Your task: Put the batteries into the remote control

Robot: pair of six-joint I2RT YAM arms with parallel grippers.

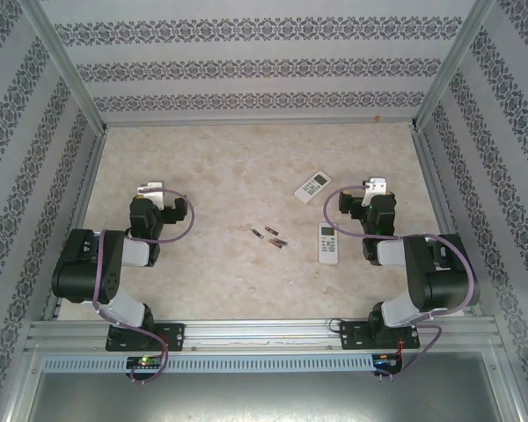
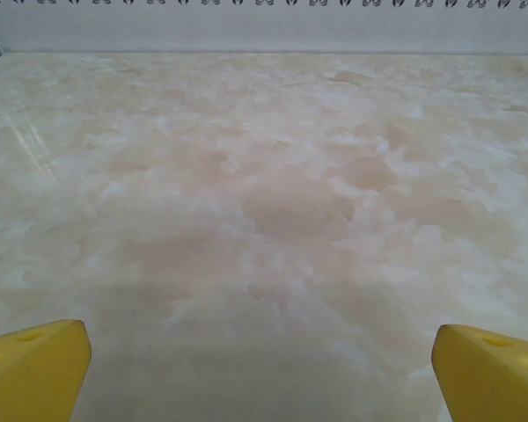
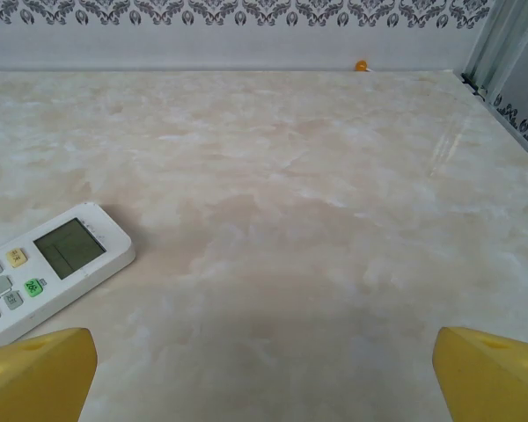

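Note:
The batteries, tiny dark cylinders with reddish ends, lie loose in a small cluster at the table's middle. One white remote control lies just right of them, lengthwise. A second white remote control lies tilted farther back; its screen end shows at the left of the right wrist view. My left gripper hovers open over bare table, left of the batteries. To the right of both remotes, my right gripper is open too, with nothing between its yellow fingers.
The marble-patterned table is boxed in by patterned walls and metal frame posts. A small orange object sits at the foot of the back wall. Both arm bases stand at the near edge.

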